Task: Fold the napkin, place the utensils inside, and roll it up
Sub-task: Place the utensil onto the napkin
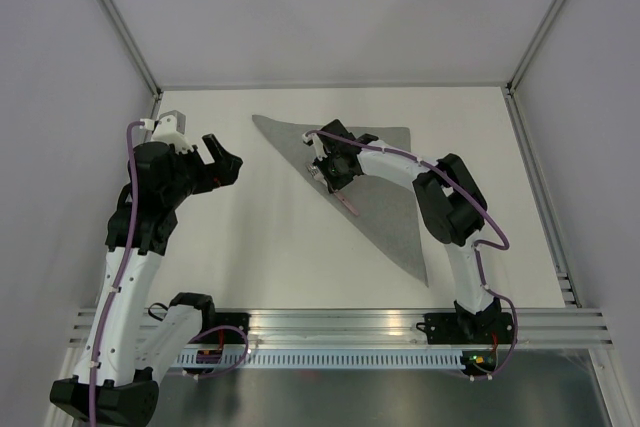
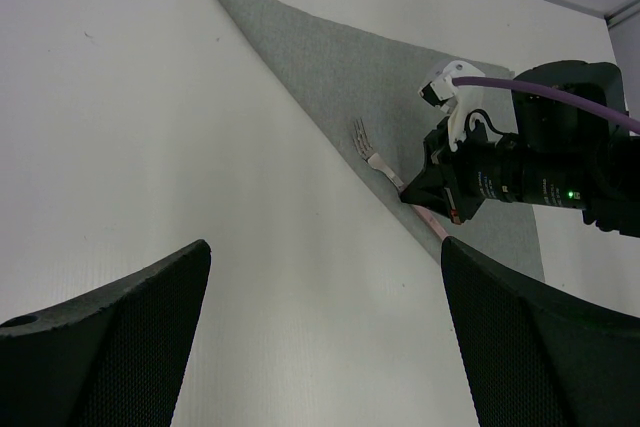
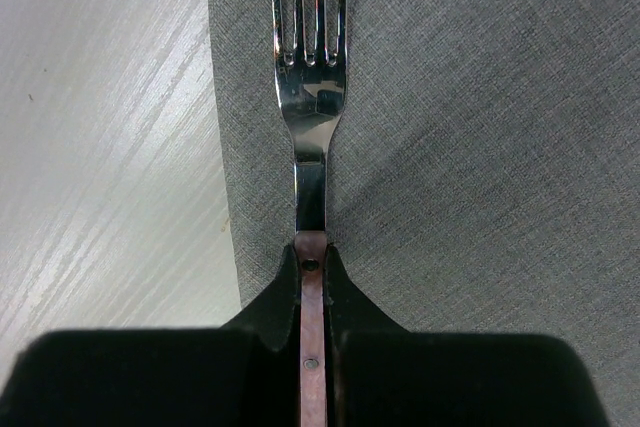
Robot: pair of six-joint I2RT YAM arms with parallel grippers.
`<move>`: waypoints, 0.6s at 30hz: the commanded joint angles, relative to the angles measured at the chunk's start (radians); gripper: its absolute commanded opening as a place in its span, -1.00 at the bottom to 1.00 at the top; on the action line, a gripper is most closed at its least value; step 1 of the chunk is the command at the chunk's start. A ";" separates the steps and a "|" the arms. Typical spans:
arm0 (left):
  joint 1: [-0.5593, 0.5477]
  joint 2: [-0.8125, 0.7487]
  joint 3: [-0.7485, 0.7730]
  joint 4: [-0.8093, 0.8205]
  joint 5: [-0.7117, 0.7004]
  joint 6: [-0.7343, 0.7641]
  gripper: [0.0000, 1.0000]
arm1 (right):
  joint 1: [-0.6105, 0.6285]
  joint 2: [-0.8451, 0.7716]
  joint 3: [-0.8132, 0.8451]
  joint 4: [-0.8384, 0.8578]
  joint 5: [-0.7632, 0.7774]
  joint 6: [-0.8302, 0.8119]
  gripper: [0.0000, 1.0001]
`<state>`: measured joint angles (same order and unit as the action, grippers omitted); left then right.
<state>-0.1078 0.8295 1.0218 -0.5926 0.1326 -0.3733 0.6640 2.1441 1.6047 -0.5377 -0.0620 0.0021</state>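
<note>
The napkin (image 1: 390,209) lies flat on the white table (image 1: 250,247), folded into a triangle. 1 short edge runs along the far side, another down the right side. The long edge slants from the far-left corner to the near-right corner.

The right gripper (image 1: 330,177) sits low over that long edge, about a third of the way down from the far-left corner. Its 2 fingers are pressed together on the pink handle of the fork (image 3: 310,107). The fork's head rests on the cloth just inside the long edge, with the tines pointing along it toward the far-left corner. The handle runs almost on the edge itself, and its tail shows behind the fingers.

The left gripper (image 1: 224,155) hangs above bare table, left of the napkin and apart from it, with its fingers spread wide and nothing between them.

A broad stretch of bare table lies between the long edge and the left arm. On the right, a wide strip separates the napkin from the frame rail (image 1: 545,207).
</note>
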 commanded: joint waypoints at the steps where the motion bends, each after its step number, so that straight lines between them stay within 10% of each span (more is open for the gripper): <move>1: 0.003 -0.004 0.008 0.007 0.002 0.007 0.99 | 0.006 0.016 0.040 -0.007 0.028 -0.020 -0.99; 18: 0.003 0.003 0.004 0.025 0.058 0.001 0.99 | 0.002 -0.108 0.093 -0.077 0.007 -0.033 -0.03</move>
<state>-0.1078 0.8333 1.0218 -0.5915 0.1390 -0.3733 0.6640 2.1357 1.6394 -0.5663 -0.0700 -0.0307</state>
